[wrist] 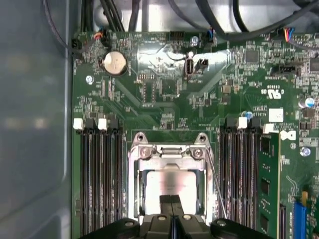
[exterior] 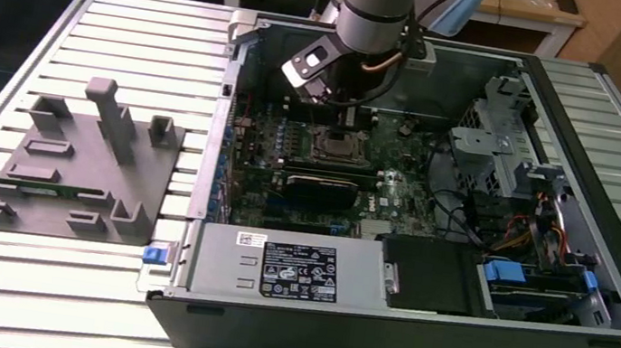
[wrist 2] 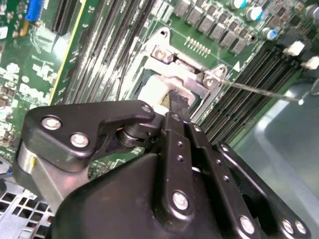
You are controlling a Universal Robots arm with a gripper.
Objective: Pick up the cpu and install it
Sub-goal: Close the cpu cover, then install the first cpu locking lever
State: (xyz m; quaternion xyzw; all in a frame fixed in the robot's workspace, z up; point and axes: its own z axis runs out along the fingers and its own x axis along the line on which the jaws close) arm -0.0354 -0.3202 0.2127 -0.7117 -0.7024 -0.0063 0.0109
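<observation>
The small, flat, square, silver-topped cpu point(wrist: 167, 180) lies inside the steel socket frame point(wrist: 169, 151). The black gripper point(wrist: 172, 200), fingers drawn together, meets its top. Keep the chip level and square to the frame, and avoid side load.

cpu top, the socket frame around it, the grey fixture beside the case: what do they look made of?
cpu: metal lid, pale silver with a satin finish; it takes a soft, even sheen.
socket frame: bare stamped metal, shinier; sharp highlights, with screw heads at its corners.
grey fixture: probably plastic; uniform matte grey with no glints, though painted metal can't be ruled out.
</observation>
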